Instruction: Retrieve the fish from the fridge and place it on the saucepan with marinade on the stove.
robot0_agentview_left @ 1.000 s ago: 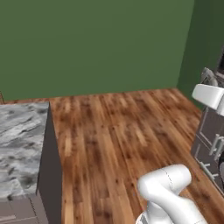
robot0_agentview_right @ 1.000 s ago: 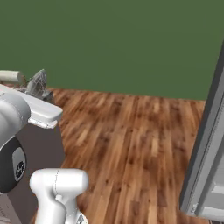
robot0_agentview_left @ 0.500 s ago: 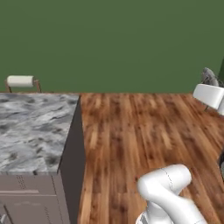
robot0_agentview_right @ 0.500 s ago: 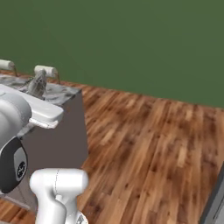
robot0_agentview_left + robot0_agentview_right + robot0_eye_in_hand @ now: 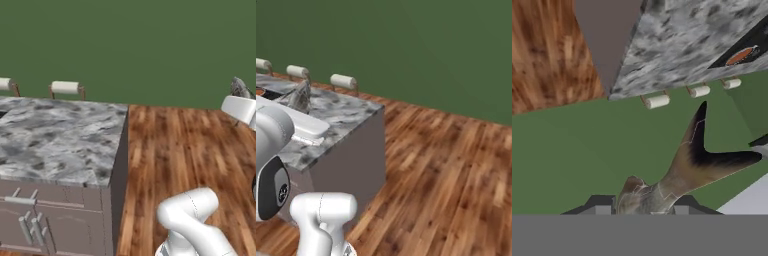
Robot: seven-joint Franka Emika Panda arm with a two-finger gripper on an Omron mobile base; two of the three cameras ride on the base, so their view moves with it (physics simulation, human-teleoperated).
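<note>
Gripper (image 5: 639, 202) pinches the fish (image 5: 682, 170) between its fingers (image 5: 599, 202); forked tail sticks out past the tips. Fish tail also shows near the right edge of the left base view. Marble counter (image 5: 60, 140) with grey cabinet doors below, its corner next to wood floor (image 5: 180, 150). Three white stool backs stand beyond the counter's far edge, green wall (image 5: 421, 45) behind. In the hand view the saucepan (image 5: 739, 56) with orange-red marinade sits on the dark stove (image 5: 752, 45) set into the counter, well apart from the fish.
</note>
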